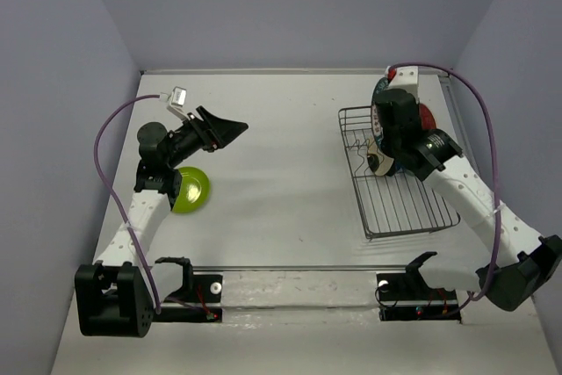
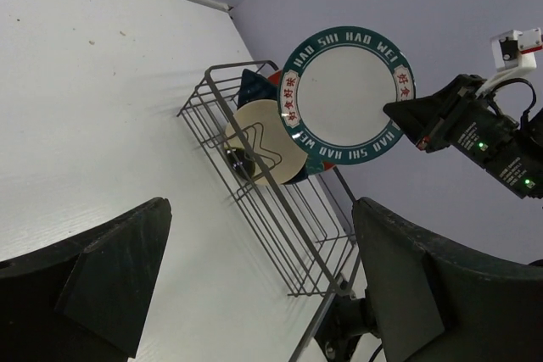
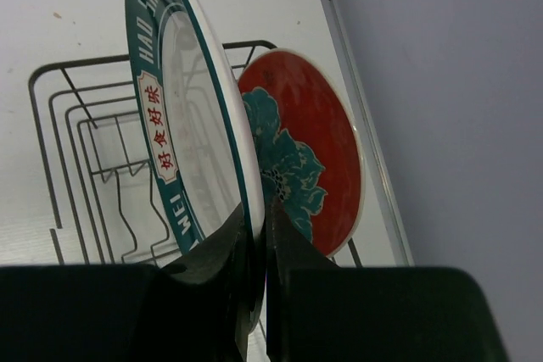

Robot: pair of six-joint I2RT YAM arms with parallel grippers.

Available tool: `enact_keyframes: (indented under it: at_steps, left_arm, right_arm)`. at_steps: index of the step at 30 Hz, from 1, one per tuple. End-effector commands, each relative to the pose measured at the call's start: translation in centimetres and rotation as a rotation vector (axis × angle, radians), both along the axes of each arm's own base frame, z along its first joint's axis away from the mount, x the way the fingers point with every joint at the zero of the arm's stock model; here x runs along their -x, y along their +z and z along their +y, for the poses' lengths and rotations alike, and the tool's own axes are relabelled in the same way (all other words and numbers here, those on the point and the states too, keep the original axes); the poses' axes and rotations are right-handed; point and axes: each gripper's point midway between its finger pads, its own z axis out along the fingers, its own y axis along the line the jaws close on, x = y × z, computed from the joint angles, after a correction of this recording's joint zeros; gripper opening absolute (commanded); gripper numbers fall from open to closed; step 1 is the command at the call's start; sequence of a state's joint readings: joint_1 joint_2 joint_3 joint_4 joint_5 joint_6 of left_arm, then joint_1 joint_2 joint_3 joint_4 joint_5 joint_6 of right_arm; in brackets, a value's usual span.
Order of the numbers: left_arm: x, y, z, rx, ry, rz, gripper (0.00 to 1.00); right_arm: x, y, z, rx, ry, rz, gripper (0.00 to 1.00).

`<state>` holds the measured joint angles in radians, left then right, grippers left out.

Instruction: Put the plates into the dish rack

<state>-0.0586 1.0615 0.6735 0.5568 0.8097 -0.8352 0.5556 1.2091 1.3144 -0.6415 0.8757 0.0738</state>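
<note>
My right gripper (image 1: 384,103) is shut on the rim of the white plate with the dark green lettered rim (image 3: 187,125) and holds it upright above the far end of the dish rack (image 1: 399,191). The plate also shows in the left wrist view (image 2: 348,95). The red-and-teal plate (image 3: 305,150) stands in the rack just behind it. The gold plate (image 2: 267,142) and the dark blue plate (image 2: 254,86) also stand in the rack. The lime green plate (image 1: 189,189) lies on the table beside the left arm. My left gripper (image 1: 235,129) is open and empty above the table.
The rack (image 2: 280,226) sits at the table's right side, close to the right wall. The back wall rises just behind it. Its near slots hold nothing. A metal rail (image 1: 290,268) runs along the table's near edge.
</note>
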Motion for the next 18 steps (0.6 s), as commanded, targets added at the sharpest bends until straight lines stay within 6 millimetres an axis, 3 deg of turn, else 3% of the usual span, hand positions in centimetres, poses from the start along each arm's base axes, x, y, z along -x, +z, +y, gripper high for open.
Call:
enact_keyframes:
  at_steps: [1,18]
  left_arm:
    - [0.7,1.5,-0.1,0.000,-0.020,-0.068,0.99]
    - [0.6,1.5,0.1,0.000,-0.012,-0.068,0.99]
  right_arm:
    - [0.1,1.2,-1.6,0.046,-0.068,-0.015,0.07]
    - [-0.4,-7.2,-0.1,0.017,-0.030,0.162,0.07]
